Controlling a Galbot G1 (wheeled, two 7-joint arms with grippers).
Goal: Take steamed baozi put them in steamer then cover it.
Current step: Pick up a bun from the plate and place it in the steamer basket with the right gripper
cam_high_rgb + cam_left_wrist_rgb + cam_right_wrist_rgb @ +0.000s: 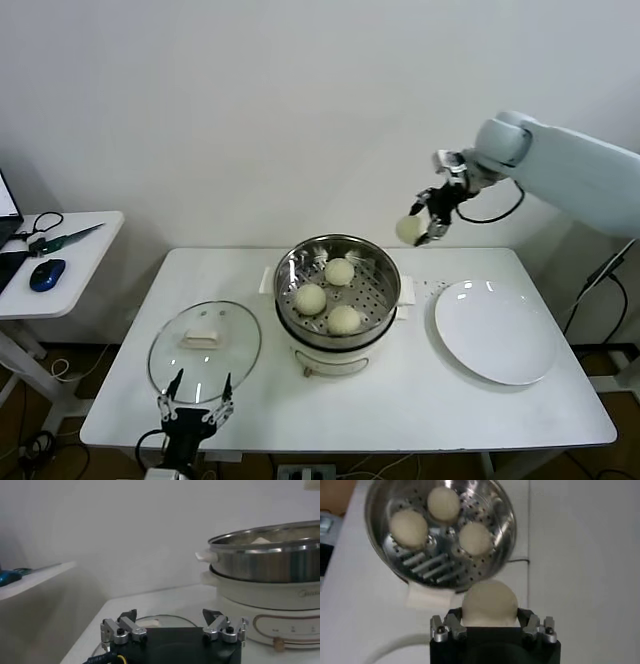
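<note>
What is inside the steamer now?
Three baozi lie on the perforated tray inside the steamer. A fourth baozi is held above by the right gripper. Below the tray is hidden.

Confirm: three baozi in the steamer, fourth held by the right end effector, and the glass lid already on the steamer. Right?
Not quite. The glass lid lies on the table left of the steamer, which is uncovered, as the head view shows. The rest holds: three baozi inside, the fourth baozi held by the right end effector.
</note>
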